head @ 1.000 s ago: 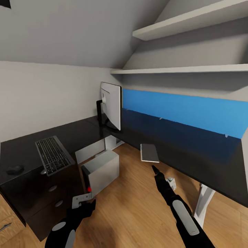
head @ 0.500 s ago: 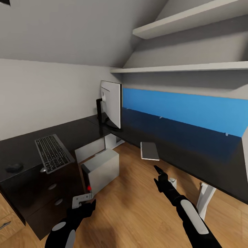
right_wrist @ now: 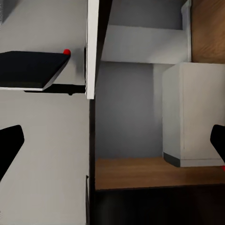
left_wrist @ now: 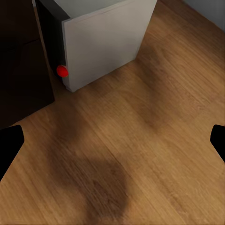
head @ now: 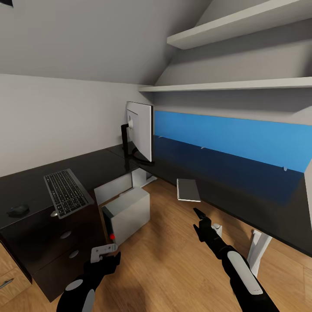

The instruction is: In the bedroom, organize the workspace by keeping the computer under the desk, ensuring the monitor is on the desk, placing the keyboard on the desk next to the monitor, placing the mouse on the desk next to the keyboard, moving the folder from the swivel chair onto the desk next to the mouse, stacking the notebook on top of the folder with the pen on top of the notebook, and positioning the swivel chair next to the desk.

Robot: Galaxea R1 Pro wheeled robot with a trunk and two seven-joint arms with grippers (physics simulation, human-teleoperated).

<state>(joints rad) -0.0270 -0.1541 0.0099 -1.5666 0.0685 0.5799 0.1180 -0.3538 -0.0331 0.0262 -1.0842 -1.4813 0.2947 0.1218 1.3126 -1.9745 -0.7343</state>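
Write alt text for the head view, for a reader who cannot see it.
An L-shaped black desk carries a monitor at its corner, a keyboard and mouse on the left wing, and a grey notebook at the near edge. A white computer stands on the wood floor beneath, and both grippers, left and right, hang empty above the floor.

L-shaped black desk (head: 242,190): glossy top, mirrors the blue wall panel (head: 242,141). Warm brown wood-plank floor (head: 173,264), under both pincers: satin, visible grain. Boxy grey computer case (head: 130,214), ahead of the left pincer: matt, smooth. Thin grey notebook (head: 188,190): matt cover.
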